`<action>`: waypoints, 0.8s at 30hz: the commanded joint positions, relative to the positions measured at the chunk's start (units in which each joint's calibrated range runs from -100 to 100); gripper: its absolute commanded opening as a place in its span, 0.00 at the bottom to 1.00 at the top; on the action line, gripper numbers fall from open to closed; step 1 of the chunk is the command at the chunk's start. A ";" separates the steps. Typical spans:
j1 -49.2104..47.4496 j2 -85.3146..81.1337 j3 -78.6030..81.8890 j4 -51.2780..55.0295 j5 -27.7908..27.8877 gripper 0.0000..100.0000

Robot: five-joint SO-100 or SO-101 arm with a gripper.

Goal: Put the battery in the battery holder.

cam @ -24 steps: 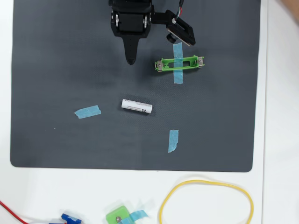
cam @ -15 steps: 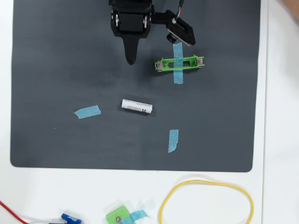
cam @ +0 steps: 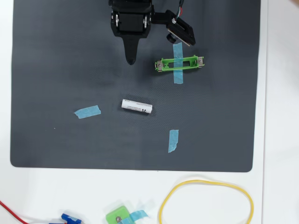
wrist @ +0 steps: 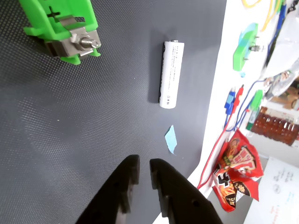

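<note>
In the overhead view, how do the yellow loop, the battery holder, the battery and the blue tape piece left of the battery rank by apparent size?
1. yellow loop
2. battery holder
3. battery and blue tape piece: too alike to rank.

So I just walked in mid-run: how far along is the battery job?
Nothing looks done yet. The battery lies loose on the dark mat, apart from the battery holder, whose frame is empty. The gripper holds nothing, its fingers nearly together. Grasping, carrying and seating remain.

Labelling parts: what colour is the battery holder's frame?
Bright green battery holder, clearest in the overhead view.
</note>
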 commanded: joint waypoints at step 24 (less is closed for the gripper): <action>-14.76 54.59 -40.17 -18.88 -0.31 0.00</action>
